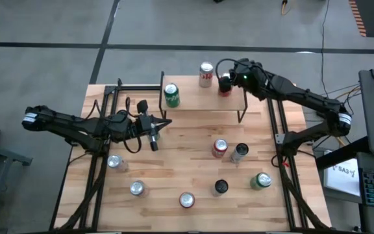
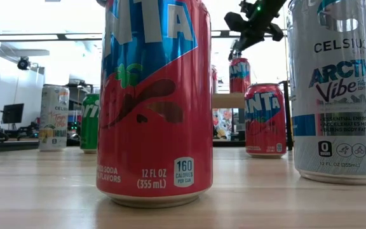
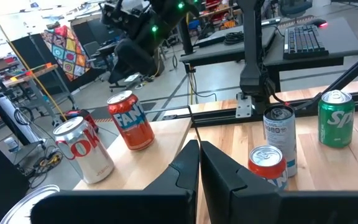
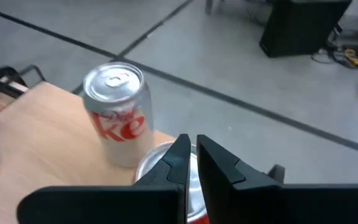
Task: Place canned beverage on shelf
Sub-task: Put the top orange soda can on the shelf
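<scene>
The shelf (image 1: 197, 99) stands at the table's far edge. On its top stand a green Sprite can (image 1: 171, 95), a silver Diet Coke can (image 4: 115, 115) and a red Fanta can (image 2: 239, 75). My right gripper (image 4: 191, 146) hovers shut just above the Fanta can's silver top (image 4: 157, 167), beside the Diet Coke. In the low view it hangs a little above that can. My left gripper (image 3: 199, 155) waits shut and level over the table's left middle, pointing toward the shelf's right end.
Several loose cans stand on the table: a red one (image 1: 220, 148), a dark one (image 1: 239, 152), a green one (image 1: 260, 181), a black one (image 1: 221, 187) and silver ones (image 1: 137, 188) along the near side. A big Fanta can (image 2: 154, 102) fills the low view.
</scene>
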Controlling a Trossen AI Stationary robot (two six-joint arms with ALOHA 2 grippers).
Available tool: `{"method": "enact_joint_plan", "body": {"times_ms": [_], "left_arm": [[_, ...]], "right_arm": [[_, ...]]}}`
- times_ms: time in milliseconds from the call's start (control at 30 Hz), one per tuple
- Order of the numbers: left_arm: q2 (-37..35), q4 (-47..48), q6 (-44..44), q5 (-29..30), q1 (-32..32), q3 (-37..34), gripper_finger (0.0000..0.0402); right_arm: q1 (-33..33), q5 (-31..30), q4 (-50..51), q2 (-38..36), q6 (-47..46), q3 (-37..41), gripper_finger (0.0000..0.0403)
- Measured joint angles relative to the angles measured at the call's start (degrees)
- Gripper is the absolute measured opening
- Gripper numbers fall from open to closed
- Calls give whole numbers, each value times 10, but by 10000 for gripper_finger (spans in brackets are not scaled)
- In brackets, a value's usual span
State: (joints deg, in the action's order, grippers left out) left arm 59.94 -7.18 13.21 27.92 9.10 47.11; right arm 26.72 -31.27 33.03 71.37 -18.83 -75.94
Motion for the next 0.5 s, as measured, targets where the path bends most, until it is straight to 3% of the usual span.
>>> {"method": "enact_joint_plan", "body": {"times_ms": [200,500], "left_arm": [[0,-2,0,0,0,0,0],[0,-2,0,0,0,0,0]], "right_arm": [[9,17,15,-2,-8,2,18],[34,127,20,-2,8,3,18]]}}
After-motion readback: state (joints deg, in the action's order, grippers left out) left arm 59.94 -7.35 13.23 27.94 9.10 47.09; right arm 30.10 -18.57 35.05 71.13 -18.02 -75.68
